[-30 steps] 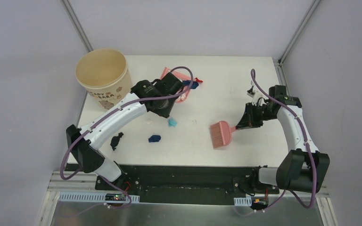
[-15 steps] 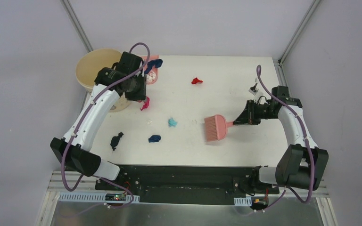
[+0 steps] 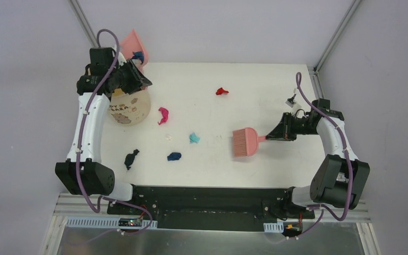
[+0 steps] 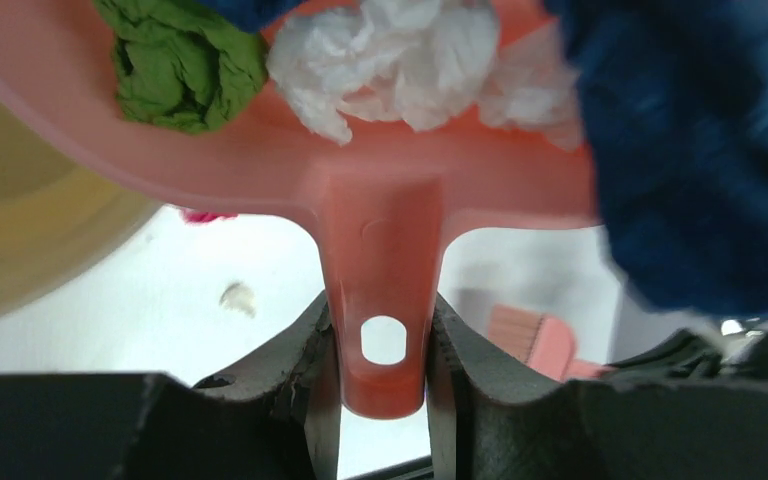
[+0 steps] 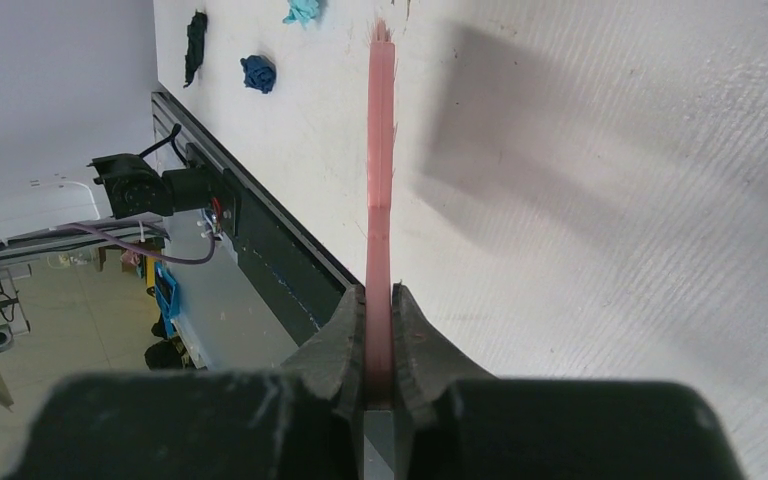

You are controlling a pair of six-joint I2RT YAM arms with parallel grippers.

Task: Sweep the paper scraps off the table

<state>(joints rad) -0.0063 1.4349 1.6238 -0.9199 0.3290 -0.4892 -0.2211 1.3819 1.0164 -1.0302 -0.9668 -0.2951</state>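
Observation:
My left gripper (image 3: pixel 129 76) is shut on the handle of the pink dustpan (image 3: pixel 133 49), raised and tilted over the beige bucket (image 3: pixel 132 106). In the left wrist view (image 4: pixel 380 350) the dustpan (image 4: pixel 290 150) holds green (image 4: pixel 182 60), white (image 4: pixel 390 55) and dark blue (image 4: pixel 695 150) scraps. My right gripper (image 3: pixel 276 134) is shut on the handle of the pink hand brush (image 3: pixel 243 142), also in the right wrist view (image 5: pixel 379 215). Loose scraps lie on the white table (image 3: pixel 255 90): red (image 3: pixel 221 91), magenta (image 3: pixel 163 115), teal (image 3: pixel 194 138), blue (image 3: pixel 173 156), dark (image 3: pixel 130 159).
The bucket stands at the table's far left corner, partly hidden by my left arm. The table's black front edge (image 3: pixel 218 191) runs along the arm bases. Grey walls close in the sides and back.
My left arm has lifted the dustpan from the table's middle up and left over the bucket. A magenta scrap now lies on the table. My right gripper has hardly moved the brush.

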